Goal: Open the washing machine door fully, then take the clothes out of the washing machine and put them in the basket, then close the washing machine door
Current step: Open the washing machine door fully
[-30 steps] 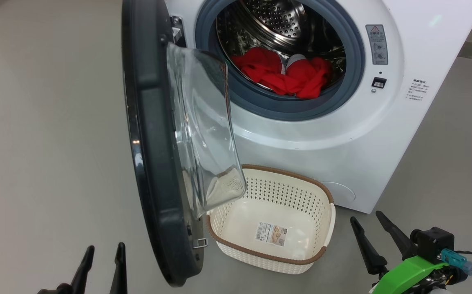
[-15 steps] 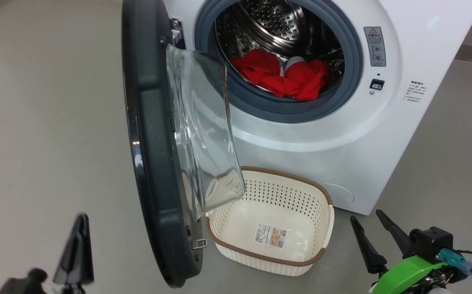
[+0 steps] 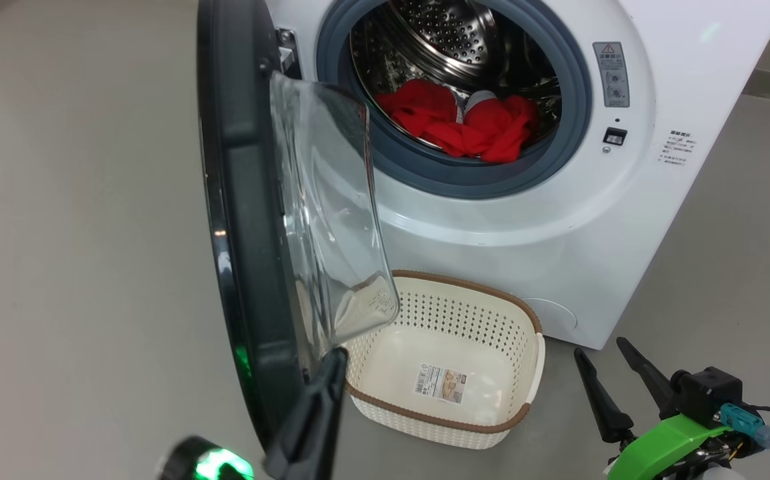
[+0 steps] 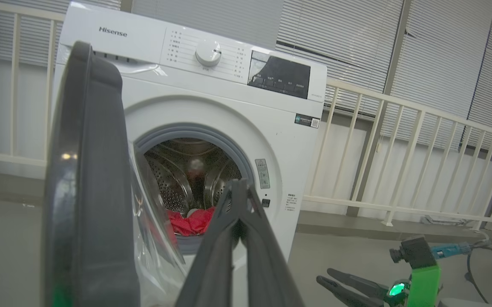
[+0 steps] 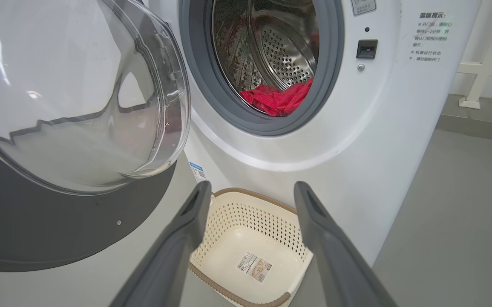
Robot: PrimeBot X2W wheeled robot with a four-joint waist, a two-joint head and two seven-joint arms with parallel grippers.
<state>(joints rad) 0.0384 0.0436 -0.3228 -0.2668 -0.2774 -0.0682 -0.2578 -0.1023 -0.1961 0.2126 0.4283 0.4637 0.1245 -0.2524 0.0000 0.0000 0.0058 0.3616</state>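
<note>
A smooth, pale grey floor (image 3: 71, 240) spread out on every side, evenly lit and faintly glossy. Behind ran a white railing (image 4: 420, 111) of slim upright bars, set on a low, darker grey kerb (image 4: 348, 224). Beyond the railing, grey horizontal blinds (image 4: 339, 30) covered tall window panels divided by pale posts.

The washing machine (image 3: 558, 253) has a smooth, glossy white shell. Its gasket (image 3: 418, 175) looks like matt grey rubber, and the drum (image 3: 455, 33) is shiny perforated steel. The washing machine door (image 3: 245, 200) is dark plastic, glossy at its edge, around a clear glass bowl (image 3: 331, 213). The clothes (image 3: 471, 130) are soft red cloth. The basket (image 3: 465, 313) is smooth cream plastic with a brown woven-look rim (image 3: 471, 285) and a paper sticker (image 3: 443, 382) on its base. The floor (image 3: 78, 267) is matt grey.
</note>
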